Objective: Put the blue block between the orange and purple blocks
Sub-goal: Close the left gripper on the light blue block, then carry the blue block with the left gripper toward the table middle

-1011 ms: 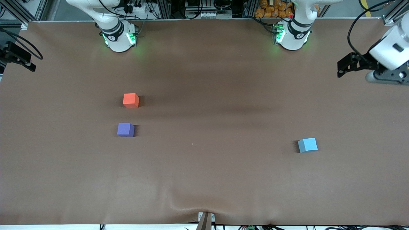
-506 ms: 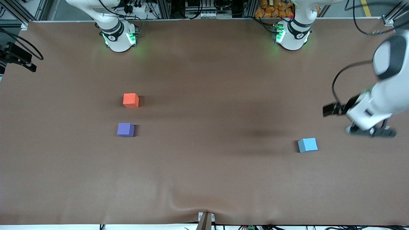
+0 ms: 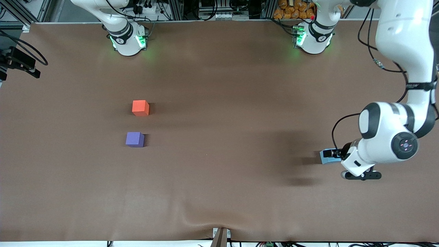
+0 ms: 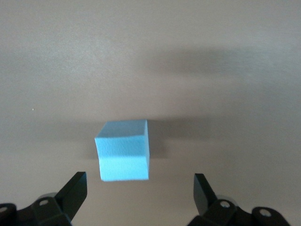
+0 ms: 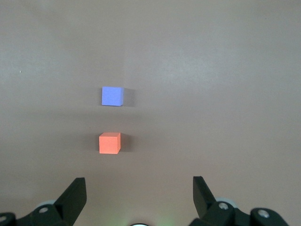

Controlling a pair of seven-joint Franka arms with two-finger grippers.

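Note:
The sky-blue block (image 3: 327,156) lies toward the left arm's end of the table, partly covered by the left arm's hand (image 3: 360,161). In the left wrist view my left gripper (image 4: 139,190) is open well above the blue block (image 4: 123,150), which is off-centre and closer to one finger. The orange block (image 3: 140,107) and the purple block (image 3: 134,139) sit toward the right arm's end, the purple one nearer the front camera, with a gap between them. My right gripper (image 5: 139,193) is open and empty, high over the orange block (image 5: 109,143) and the purple block (image 5: 112,96).
The brown table cloth (image 3: 219,178) has a raised fold at its front edge (image 3: 219,224). A black bracket with cables (image 3: 20,63) hangs over the right arm's end of the table.
The left arm has swung down from the table's end to over the blue block, now partly covering it. The three blocks have not moved.

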